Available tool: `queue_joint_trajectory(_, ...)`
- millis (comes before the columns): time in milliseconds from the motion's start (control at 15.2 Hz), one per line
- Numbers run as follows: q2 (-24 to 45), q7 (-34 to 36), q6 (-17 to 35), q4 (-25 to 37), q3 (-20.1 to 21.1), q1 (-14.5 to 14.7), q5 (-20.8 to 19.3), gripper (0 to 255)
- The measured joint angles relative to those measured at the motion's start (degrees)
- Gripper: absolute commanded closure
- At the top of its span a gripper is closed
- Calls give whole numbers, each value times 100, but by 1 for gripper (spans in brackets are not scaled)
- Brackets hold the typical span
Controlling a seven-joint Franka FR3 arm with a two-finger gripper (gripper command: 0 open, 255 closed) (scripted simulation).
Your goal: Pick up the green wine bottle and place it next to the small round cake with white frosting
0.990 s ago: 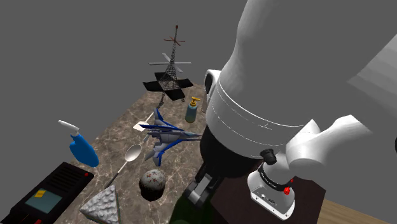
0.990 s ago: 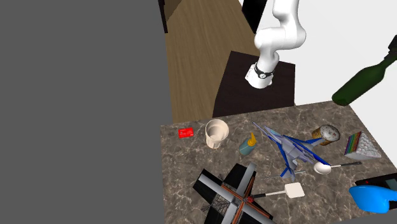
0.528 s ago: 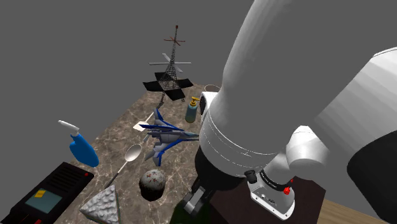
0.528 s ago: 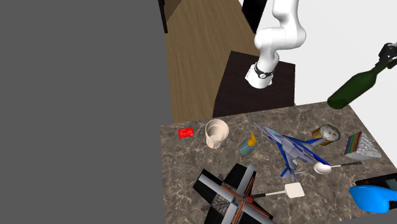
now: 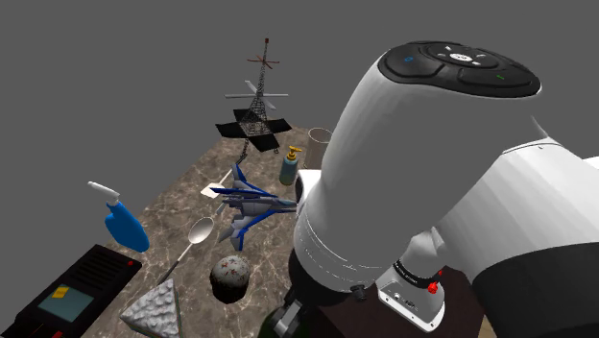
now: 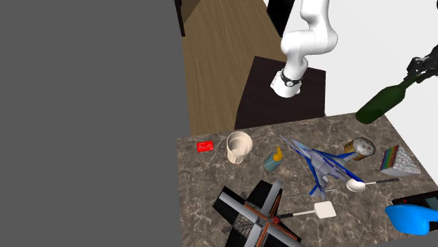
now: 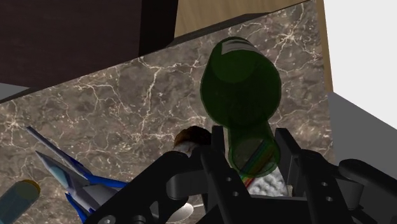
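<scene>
- The counter [image 6: 210, 182], dark veined stone, is crowded with things, so bare patches are few. One lies beside the cake, toward the counter's near edge in the wrist view.
- The white arm [image 6: 309, 42] reaches out over the end of the counter where the cake sits, which I judge to be the carry toward the drop-off.
- The green wine bottle [image 6: 379, 104] hangs in the air, clear of the counter. It is slanted, base low and neck high, because it is carried by the neck from a tilted hand.
- The end effector [image 6: 423, 67] is clenched on the bottle's neck, its fingers [image 7: 284, 153] on either side. The neck is likely the only part narrow enough to grip.
- The cake [image 6: 363, 147], small, round and white-topped, sits below the bottle between a toy jet [image 6: 319, 161] and a rainbow-sided wedge [image 6: 399, 161]. The bottle wants righting before it is set down.
</scene>
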Motion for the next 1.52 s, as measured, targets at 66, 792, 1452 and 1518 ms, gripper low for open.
queue_joint_trajectory(66, 24, -3, 90, -64, 41, -6, 16, 255)
queue_joint_trajectory(792, 77, -23, 481, -379, 196, 4, 109, 255)
queue_joint_trajectory(1452, -25, 5, 75, -85, 25, 29, 36, 0)
queue_joint_trajectory(1518, -19, 18, -79, 72, -28, 9, -12, 0)
